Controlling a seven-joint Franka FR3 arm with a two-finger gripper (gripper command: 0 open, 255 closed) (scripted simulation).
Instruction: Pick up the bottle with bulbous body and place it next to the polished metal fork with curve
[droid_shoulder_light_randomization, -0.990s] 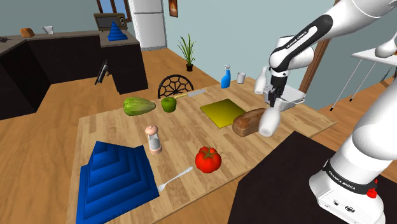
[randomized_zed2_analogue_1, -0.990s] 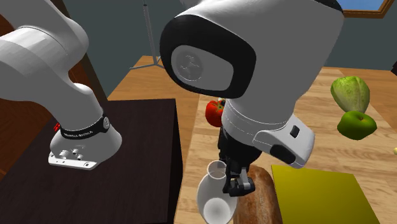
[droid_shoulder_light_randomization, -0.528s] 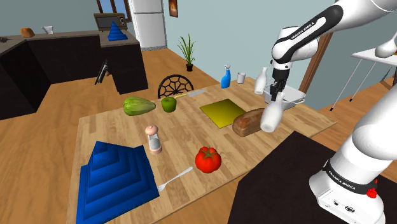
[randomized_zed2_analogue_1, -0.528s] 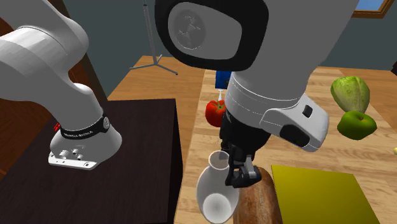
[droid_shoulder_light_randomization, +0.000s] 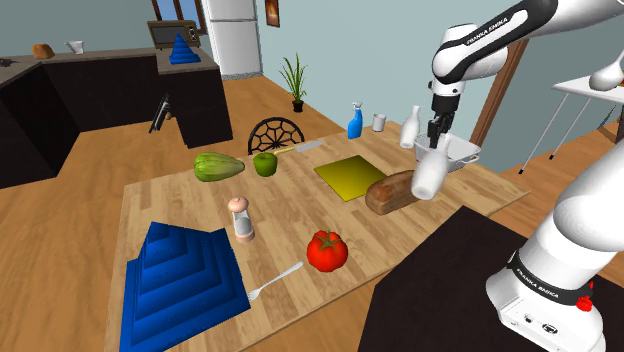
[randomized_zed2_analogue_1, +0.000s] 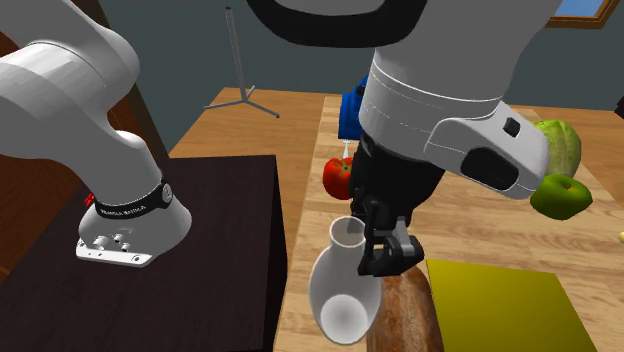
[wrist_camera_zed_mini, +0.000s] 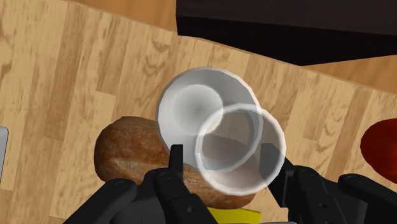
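Above wooden table (droid_shoulder_light_randomization: 190, 215), white bottle (droid_shoulder_light_randomization: 428, 178) near-upright, neck up, clamped in end effector (droid_shoulder_light_randomization: 435, 148).

White arm (droid_shoulder_light_randomization: 585, 215) reaching up high, elbow bent, wrist turned downward, black tool (droid_shoulder_light_randomization: 436, 135) pointing down, its two fingers (wrist_camera_zed_mini: 175, 160) clamped on the neck of a white bottle (droid_shoulder_light_randomization: 428, 177)

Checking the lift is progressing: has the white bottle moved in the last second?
Yes. In the shoulder view the white bottle has risen against the bread loaf beside it.
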